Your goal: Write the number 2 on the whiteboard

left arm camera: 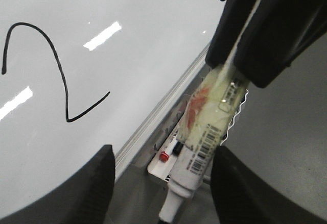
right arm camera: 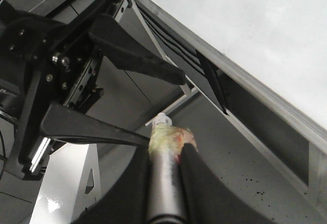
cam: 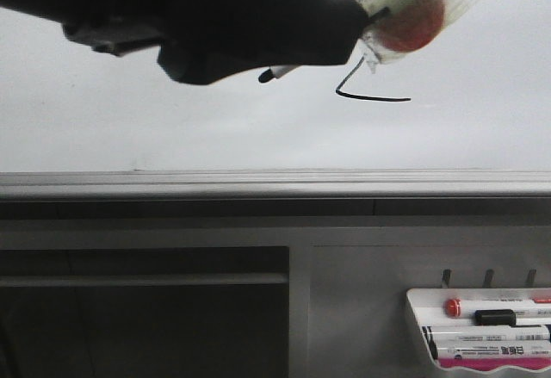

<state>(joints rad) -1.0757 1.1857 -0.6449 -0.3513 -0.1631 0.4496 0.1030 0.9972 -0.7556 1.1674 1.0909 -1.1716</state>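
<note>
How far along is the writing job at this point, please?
The number 2 looks complete on the whiteboard: curve, stem and base stroke. The right gripper has its jaws shut on the marker, its tip apparently off the board; the left gripper is open. Probably only stowing the marker remains.

I had the left arm (cam: 215, 16) stretched across the top of the front view, reaching in from the left edge as a dark bulk. Its left gripper (right arm camera: 164, 109) stood wide open, the two black fingers (right arm camera: 138, 63) spread well apart. The right gripper (left arm camera: 245, 55) came in from the opposite side, its jaws clamped tight on the taped marker (left arm camera: 204, 127). The marker's tip pointed into the gap between the left fingers, and I could not tell whether it touched either one.
</note>
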